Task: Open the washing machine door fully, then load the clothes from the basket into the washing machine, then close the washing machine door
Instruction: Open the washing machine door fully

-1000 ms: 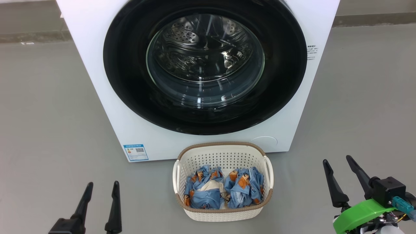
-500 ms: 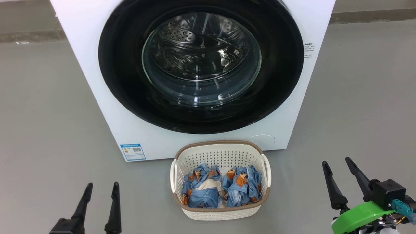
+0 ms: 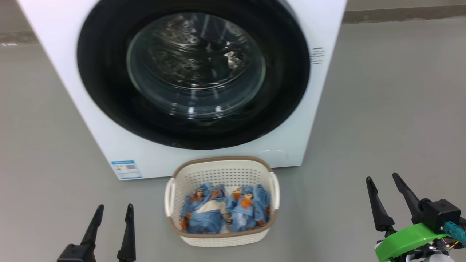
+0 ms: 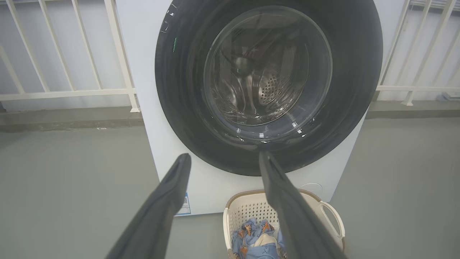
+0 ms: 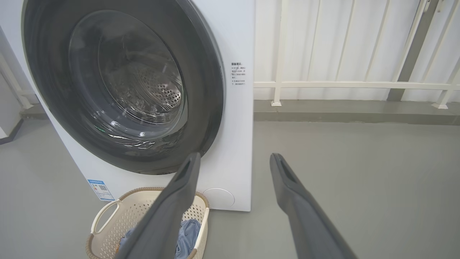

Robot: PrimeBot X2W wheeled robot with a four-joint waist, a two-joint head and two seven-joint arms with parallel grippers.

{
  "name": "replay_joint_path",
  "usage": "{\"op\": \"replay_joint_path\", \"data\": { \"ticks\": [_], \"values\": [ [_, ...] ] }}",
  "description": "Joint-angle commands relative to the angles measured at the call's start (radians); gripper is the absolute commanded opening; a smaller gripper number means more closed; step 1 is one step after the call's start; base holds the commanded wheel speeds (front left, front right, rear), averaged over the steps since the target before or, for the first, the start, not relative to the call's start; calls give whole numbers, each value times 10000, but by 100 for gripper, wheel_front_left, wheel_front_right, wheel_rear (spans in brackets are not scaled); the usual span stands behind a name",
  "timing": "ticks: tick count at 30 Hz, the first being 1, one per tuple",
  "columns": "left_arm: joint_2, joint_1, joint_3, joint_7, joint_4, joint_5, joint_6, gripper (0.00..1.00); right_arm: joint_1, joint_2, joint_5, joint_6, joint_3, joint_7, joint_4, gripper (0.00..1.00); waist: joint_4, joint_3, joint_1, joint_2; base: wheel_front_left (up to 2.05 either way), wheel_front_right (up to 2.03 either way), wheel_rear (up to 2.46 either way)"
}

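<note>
Glossy black plastic rings the large round washing machine door [image 3: 194, 69], whose clear bulging glass sits flush against the front of the big white front-loading washing machine [image 3: 127, 153]. The door therefore looks closed, and the first step, swinging it fully open, is not yet done. Just in front of the machine on the grey floor [image 3: 382, 109] stands the small cream-white perforated plastic basket with a woven brown rim [image 3: 222, 160]. Both bundles of light blue clothes printed with orange-brown figures [image 3: 225, 213] lie inside it side by side, not yet lifted. The left gripper [image 3: 114, 207] hangs low to the basket's left, its two long dark fingers [image 4: 165, 201] spread wide and holding nothing. The right gripper [image 3: 381, 178] sits well to the basket's right, likewise spread wide and empty. By my judgement every step is left to do: opening, loading both bundles, closing.
</note>
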Motion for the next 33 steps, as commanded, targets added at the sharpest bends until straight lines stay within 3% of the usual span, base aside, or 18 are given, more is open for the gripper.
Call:
{"op": "replay_joint_path", "data": {
  "ticks": [1,16,27,28,29,31,33],
  "values": [
    [117,-454,298,-107,-163,85,100,100,-135,-198,-130,44,108,-124,-260,100,-11,19,0,0,123,123,-246],
    [70,-521,369,-107,-232,-412,10,100,-172,-189,-178,44,13,-124,-261,100,-71,77,0,0,113,113,-225],
    [77,-497,291,-107,-165,-408,-34,100,-206,-196,-74,44,97,-124,-252,100,27,67,0,0,26,26,-51],
    [69,-485,282,-107,-162,-411,-36,100,-222,-189,-23,44,114,-124,-243,88,42,64,0,0,0,0,0],
    [57,-465,270,-107,-154,-424,-38,100,-241,-179,39,44,129,-124,-225,47,58,60,0,0,0,0,0],
    [24,-403,232,-107,-165,-450,-40,100,-310,-166,156,44,163,-124,-210,0,97,56,0,0,0,0,0],
    [-13,-331,180,-107,-177,-485,-41,100,-425,-120,348,44,154,-124,-237,0,152,61,0,0,0,0,0]
  ]
}}
